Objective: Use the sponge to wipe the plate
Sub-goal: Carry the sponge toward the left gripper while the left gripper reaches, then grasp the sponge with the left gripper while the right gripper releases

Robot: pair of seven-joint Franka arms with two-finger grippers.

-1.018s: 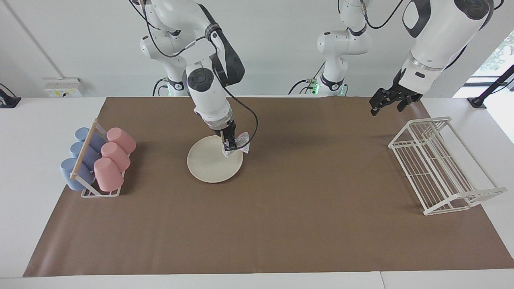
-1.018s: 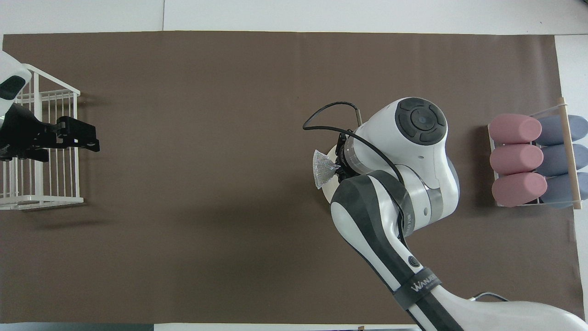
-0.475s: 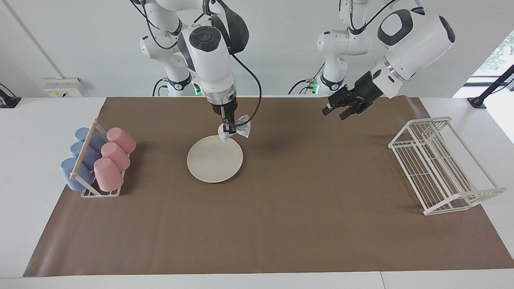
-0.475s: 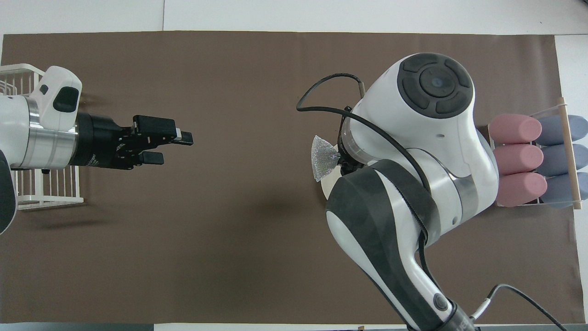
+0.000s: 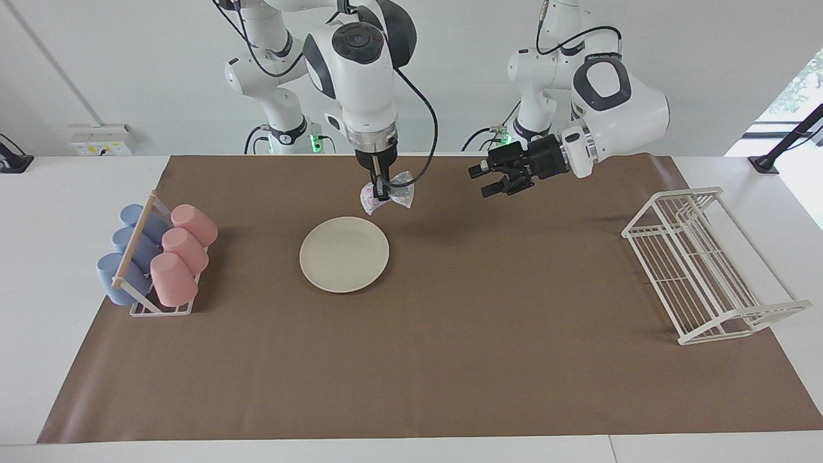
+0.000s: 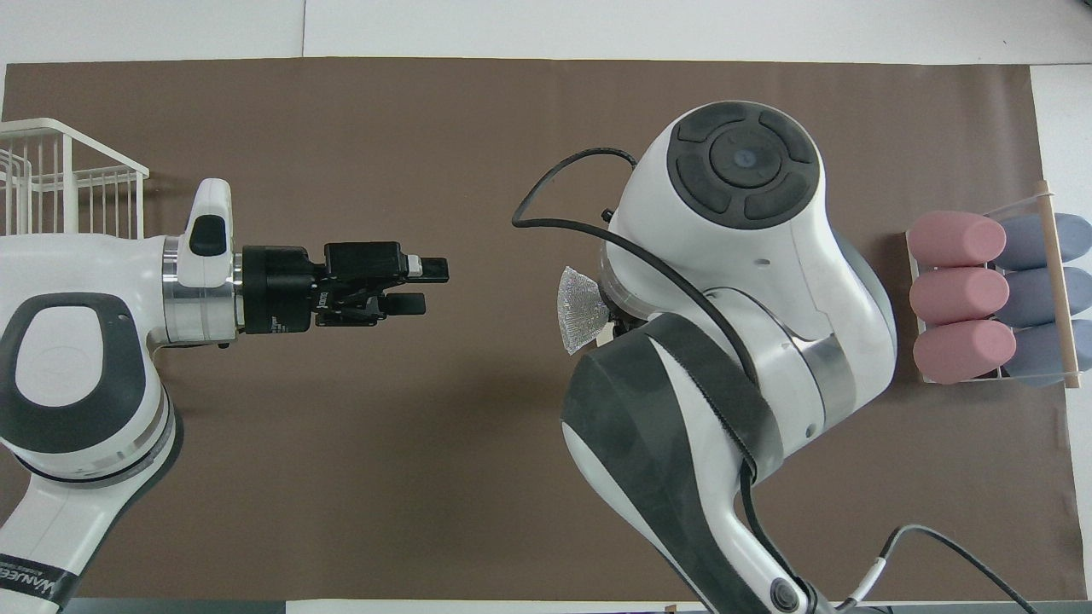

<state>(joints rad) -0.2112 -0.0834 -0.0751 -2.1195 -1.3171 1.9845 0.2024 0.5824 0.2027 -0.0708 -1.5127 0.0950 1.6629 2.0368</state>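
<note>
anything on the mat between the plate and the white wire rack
Nothing: in the facing view only bare brown mat lies between the plate and the wire rack.

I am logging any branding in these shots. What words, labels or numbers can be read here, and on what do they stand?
"WANAEE...", cut off by the frame edge and uncertain: on the dark band of the left arm, overhead view.
Pale marking on the left tool: too small to read.
Nothing legible on the plate, the sponge, the right tool, the cups or the wire rack.
</note>
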